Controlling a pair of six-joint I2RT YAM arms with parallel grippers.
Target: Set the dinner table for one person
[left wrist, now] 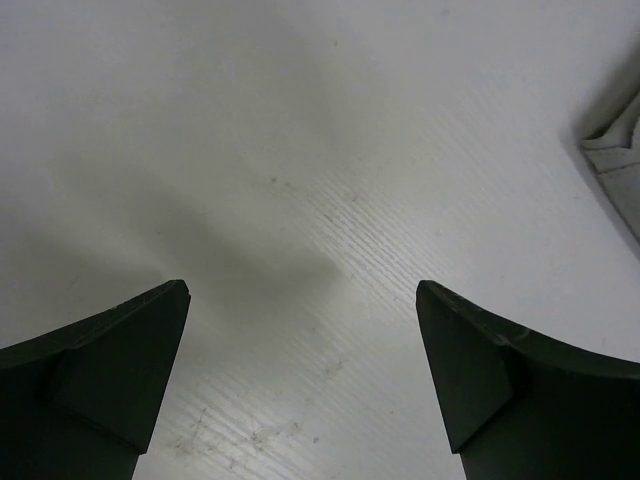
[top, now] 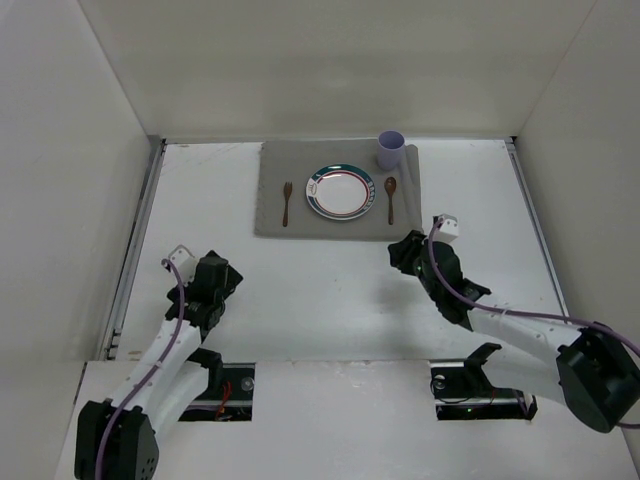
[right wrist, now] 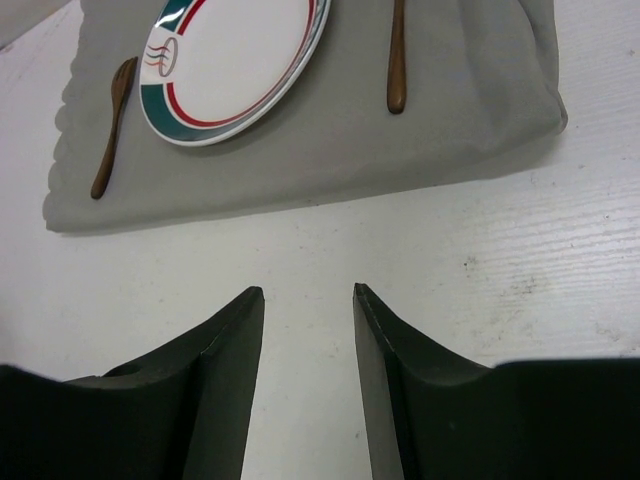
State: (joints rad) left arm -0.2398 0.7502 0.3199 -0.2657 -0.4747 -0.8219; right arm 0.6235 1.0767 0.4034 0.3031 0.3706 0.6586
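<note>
The white dinner table (top: 330, 290) carries a grey placemat (top: 300, 215) at the back middle. On the mat lie a white plate with a teal and red rim (top: 341, 191), a wooden fork (top: 286, 203) to its left, a wooden spoon (top: 390, 199) to its right, and a lilac cup (top: 390, 151) at the mat's far right corner. My right gripper (top: 402, 250) is open and empty, just in front of the mat's near right corner; its wrist view shows the plate (right wrist: 235, 65), fork (right wrist: 112, 125) and spoon handle (right wrist: 397, 60). My left gripper (top: 222, 272) is open and empty over bare table at the near left.
Metal rails (top: 135, 245) run along the table's side edges. White walls enclose the back and both sides. A corner of the placemat (left wrist: 615, 150) shows at the right edge of the left wrist view.
</note>
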